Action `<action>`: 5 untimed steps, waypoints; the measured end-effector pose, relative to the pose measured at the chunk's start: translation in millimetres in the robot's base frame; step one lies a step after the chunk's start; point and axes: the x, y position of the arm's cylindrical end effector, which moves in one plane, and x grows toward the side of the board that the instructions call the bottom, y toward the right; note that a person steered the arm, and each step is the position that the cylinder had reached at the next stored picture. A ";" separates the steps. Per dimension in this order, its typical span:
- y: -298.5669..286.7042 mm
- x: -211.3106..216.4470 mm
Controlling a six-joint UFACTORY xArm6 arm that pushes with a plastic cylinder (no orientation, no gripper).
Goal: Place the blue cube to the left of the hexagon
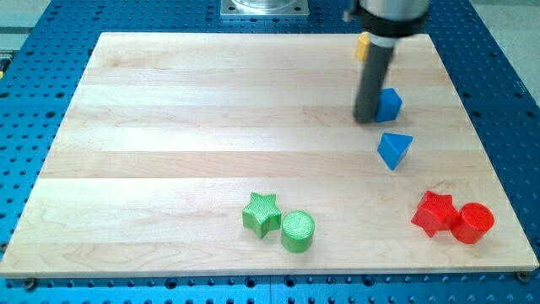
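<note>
The blue cube (390, 104) sits on the wooden board (186, 127) at the view's upper right. My tip (367, 119) stands right against the cube's left side, touching or nearly touching it. A yellow block (361, 46), mostly hidden behind the rod, lies above the cube near the board's top edge; its shape cannot be made out.
A blue triangular block (394, 149) lies just below the cube. A green star (261, 214) and a green cylinder (298, 231) sit together at the bottom centre. A red star (434, 212) and a red cylinder (473, 223) sit together at the bottom right.
</note>
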 end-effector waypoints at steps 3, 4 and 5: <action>-6.3 -61.1; -57.6 -90.9; -116.3 -69.7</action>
